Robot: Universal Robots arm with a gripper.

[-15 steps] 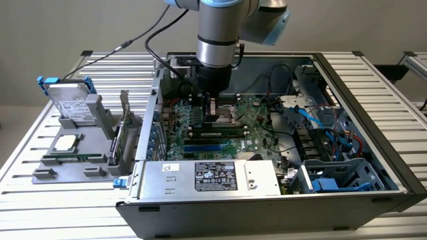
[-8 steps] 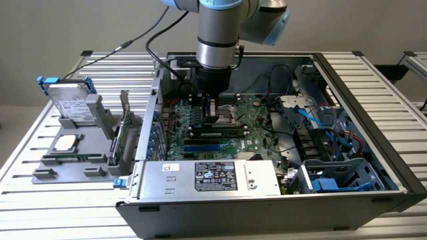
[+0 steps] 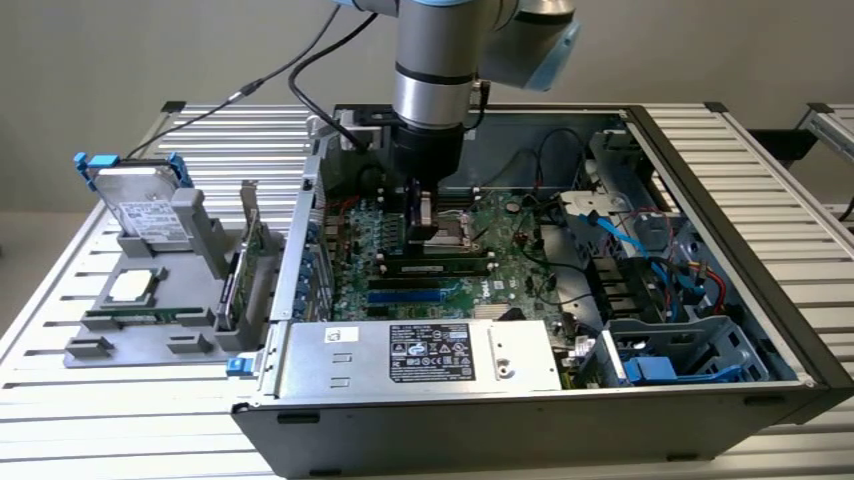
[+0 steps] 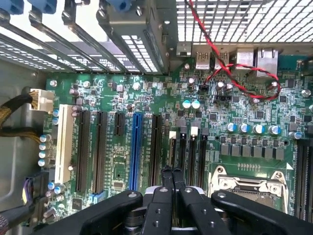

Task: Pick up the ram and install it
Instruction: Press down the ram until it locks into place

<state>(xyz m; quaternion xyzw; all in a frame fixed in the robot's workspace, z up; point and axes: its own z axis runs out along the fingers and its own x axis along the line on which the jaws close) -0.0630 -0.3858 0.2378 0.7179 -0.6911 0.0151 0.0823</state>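
Observation:
The ram is a narrow green stick with dark chips. It lies lengthwise in a memory slot on the motherboard inside the open computer case. My gripper points straight down just behind and above the ram; whether it touches the stick I cannot tell. In the wrist view the two black fingers of my gripper are pressed together with nothing between them. They hang over the black memory slots.
A grey power supply sits at the case's front. Blue, red and black cables crowd the exterior view's right. A hard drive and an expansion card stand on a grey fixture outside the case. CPU socket and red wire lie near the slots.

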